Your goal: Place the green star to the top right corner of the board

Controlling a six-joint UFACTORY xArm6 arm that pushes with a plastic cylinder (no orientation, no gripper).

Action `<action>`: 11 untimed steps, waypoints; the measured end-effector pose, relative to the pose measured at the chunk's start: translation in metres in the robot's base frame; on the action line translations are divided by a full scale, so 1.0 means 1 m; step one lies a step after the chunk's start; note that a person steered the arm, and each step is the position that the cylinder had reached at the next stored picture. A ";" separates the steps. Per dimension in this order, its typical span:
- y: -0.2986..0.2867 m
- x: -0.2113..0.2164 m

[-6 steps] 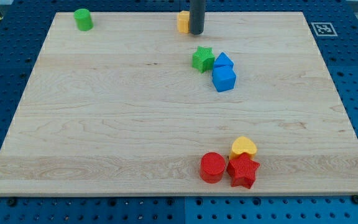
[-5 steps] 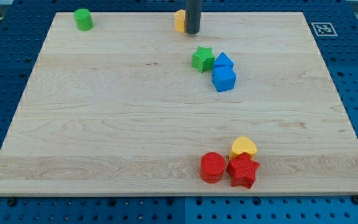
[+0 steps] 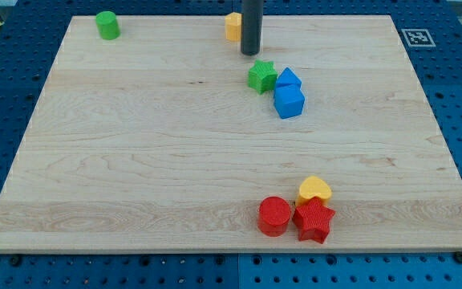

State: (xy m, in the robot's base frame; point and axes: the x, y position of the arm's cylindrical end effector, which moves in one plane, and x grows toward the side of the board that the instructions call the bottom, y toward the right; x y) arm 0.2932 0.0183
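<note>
The green star (image 3: 261, 76) lies on the wooden board (image 3: 135, 144), right of centre in the upper part. It touches a blue block (image 3: 288, 78) on its right side. My tip (image 3: 250, 53) stands just above and slightly left of the green star, a small gap apart from it. The rod rises out of the view's top. The board's top right corner (image 3: 379, 28) is far to the right of the star.
A blue cube (image 3: 289, 102) sits below the first blue block. A yellow block (image 3: 233, 26) is partly behind the rod at the top edge. A green cylinder (image 3: 107, 25) is at top left. A red cylinder (image 3: 274, 215), red star (image 3: 314, 220) and yellow heart (image 3: 314, 189) cluster at the bottom. A marker tag (image 3: 415, 37) lies off the board.
My tip has moved down the view, from beside the yellow block towards the green star. The yellow block has moved slightly left; the other blocks have not moved.
</note>
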 end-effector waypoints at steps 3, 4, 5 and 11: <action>-0.021 0.052; -0.021 0.056; -0.021 0.056; 0.018 0.071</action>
State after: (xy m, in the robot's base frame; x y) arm 0.3639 0.0359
